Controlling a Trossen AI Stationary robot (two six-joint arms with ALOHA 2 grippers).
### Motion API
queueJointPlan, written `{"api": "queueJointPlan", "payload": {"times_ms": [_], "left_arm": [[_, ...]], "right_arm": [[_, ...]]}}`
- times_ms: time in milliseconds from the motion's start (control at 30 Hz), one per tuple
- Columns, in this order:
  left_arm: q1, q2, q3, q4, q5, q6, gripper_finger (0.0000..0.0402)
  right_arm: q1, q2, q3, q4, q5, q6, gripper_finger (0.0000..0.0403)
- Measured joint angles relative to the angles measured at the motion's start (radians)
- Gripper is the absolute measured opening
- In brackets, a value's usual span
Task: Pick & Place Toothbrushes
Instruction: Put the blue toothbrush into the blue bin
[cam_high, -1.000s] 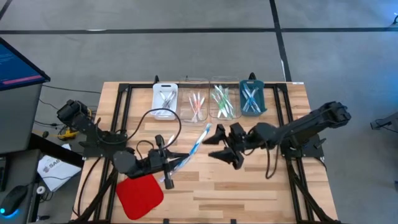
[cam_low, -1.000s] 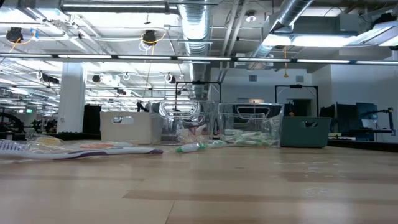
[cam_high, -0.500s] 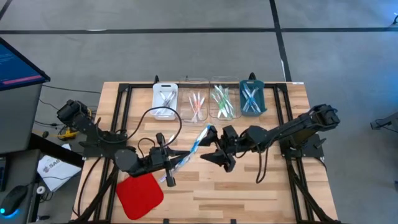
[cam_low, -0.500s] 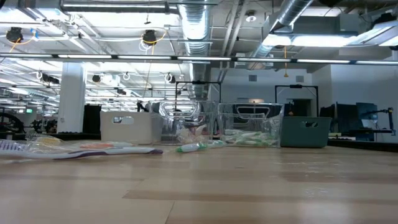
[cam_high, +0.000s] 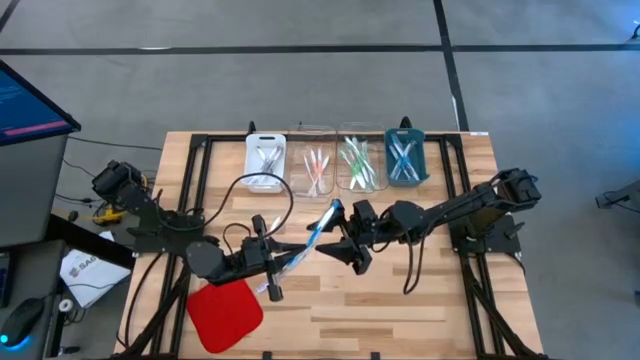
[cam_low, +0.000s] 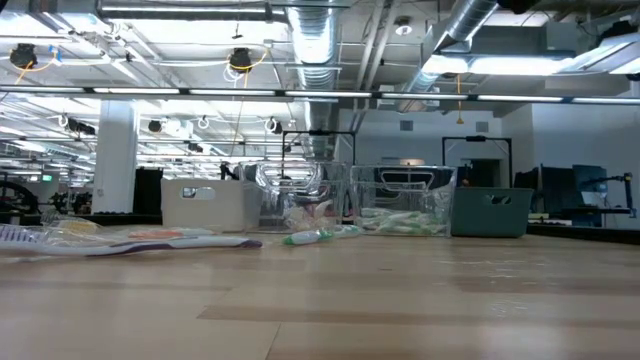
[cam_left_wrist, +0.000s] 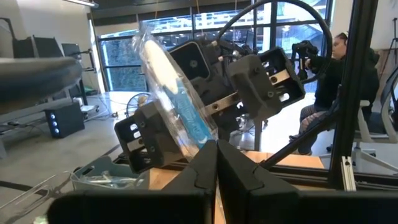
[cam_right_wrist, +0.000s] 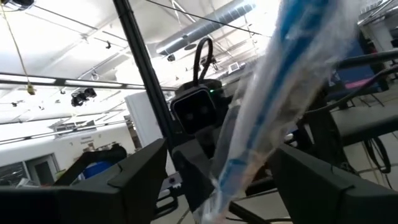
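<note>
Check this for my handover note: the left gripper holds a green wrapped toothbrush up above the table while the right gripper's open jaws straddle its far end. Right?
Not quite: the toothbrush is blue, not green, as the high view and the left wrist view show. The rest stands: the left gripper holds it up and the right gripper has open jaws around its far end.

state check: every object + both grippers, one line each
left gripper: shut on the blue toothbrush, above the table's middle.
right gripper: jaws open around the free end of the blue toothbrush.
blue toothbrush: wrapped in clear plastic, held tilted between the two grippers.
white tray: holds pale toothbrushes.
two clear trays: pink brushes in one, green in the other.
teal tray: holds blue toothbrushes.
red pad: flat on the table, nothing on it.
</note>
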Motion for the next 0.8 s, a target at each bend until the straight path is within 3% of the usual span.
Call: {"api": "queueJointPlan", "payload": {"times_ms": [233,533,700,800], "left_arm": [[0.000,0.000,0.000,-0.002,-0.004,0.000,0.0001],[0.000,0.000,0.000,-0.003,0.006,0.000,0.0001],[-0.009,0.000,0.000,-0.017,0.031,0.000,0.0005],[-0.022,0.000,0.000,-0.017,0.030,0.012,0.0030]], "right_arm": [[0.000,0.000,0.000,-0.009,0.000,0.000,0.0210],[0.000,0.000,0.000,-0.037,-0.001,-0.047,0.0029],[0.000,0.000,0.000,-0.057,-0.002,-0.031,0.0038],[-0.001,0.000,0.000,-0.074,-0.003,-0.018,0.0043]]}}
